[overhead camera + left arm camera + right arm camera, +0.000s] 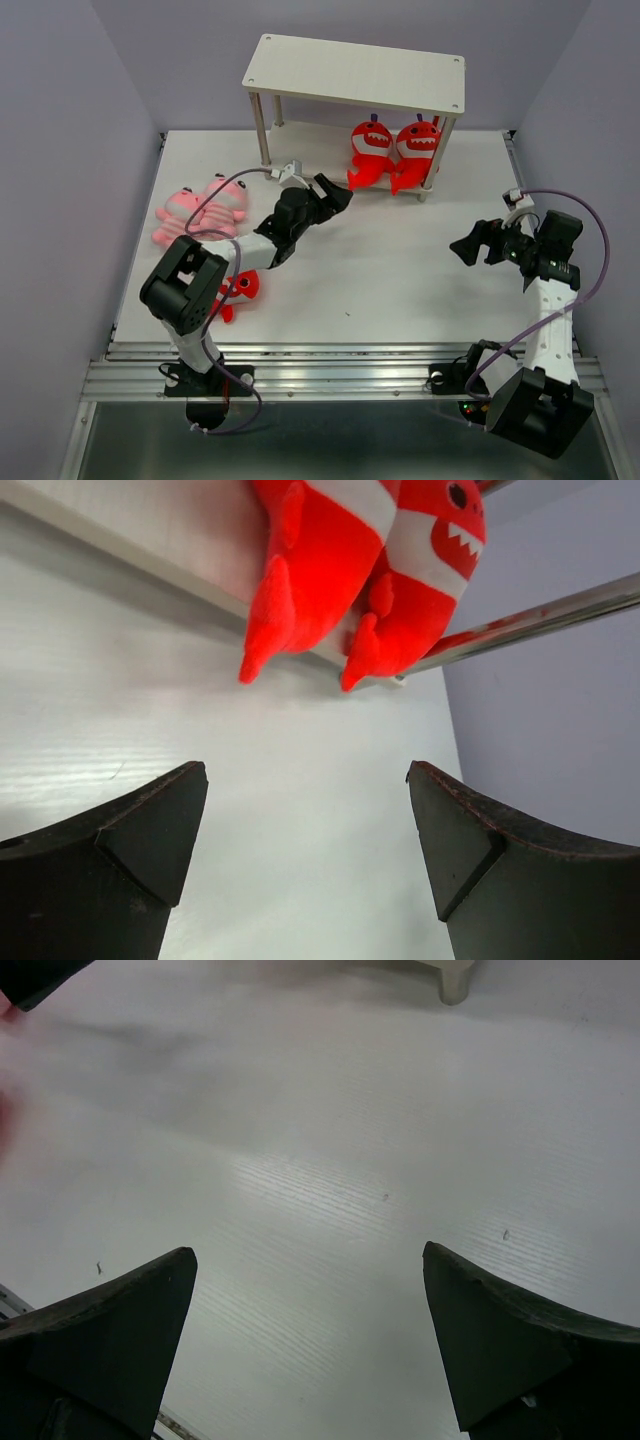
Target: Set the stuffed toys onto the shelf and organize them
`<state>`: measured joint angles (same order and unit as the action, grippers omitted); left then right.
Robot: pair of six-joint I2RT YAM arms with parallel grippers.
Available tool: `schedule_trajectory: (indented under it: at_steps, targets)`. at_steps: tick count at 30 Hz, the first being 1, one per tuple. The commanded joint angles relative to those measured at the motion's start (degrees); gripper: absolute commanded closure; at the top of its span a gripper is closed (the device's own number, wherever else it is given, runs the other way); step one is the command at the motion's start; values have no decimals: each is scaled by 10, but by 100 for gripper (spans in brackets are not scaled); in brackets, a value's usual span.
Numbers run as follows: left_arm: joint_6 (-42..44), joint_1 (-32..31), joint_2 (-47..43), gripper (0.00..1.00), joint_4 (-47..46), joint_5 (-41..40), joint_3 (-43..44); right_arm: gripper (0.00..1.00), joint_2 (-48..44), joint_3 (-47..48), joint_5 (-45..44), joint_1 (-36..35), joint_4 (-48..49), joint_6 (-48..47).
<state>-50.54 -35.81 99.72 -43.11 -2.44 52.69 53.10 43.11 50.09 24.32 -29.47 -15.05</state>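
From above: two plush red sharks [372, 152] are standing on the shelf's [355, 72] lower board, with striped pink toys [200, 210] and another shark [243, 287] lying left. Left wrist: your left gripper [305, 770] is gaping, empty. Right wrist: your right gripper [305, 1250] likewise.

No readable text, labels, brands or numbers in any of the three views. Toys, shelf [356, 72], table [380, 270] and arms all look unmarked; anything printed on the arm housings is too small to make out.
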Motion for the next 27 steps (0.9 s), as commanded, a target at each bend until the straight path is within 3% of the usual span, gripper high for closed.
schedule_trajectory:
  at_steps: [1, 10, 12, 16, 19, 22, 27]
  targets:
    - [62, 7, -87, 7, 69, -16, -48, 0, -12, 1, 19, 4, 17, -10]
    - [123, 7, -349, 8, 336, -89, -82, 0, -21, 1, 84, 4, -22, -67]
    - [101, 7, -409, 9, 441, -128, -87, 0, -21, 3, 88, 4, -27, -73]
    - [35, 7, -485, 7, 565, -157, -87, 0, -24, 3, 88, 4, -28, -73]
    - [-70, 8, -500, 1, 673, -216, -71, 0, -26, 3, 87, 4, -26, -70]
    - [-160, 8, -448, 1, 872, -271, -9, 0, -26, 4, 87, 4, -26, -70]
    - [-163, 13, -350, 1, 924, -263, 9, 0, -27, 4, 82, 4, -24, -69]
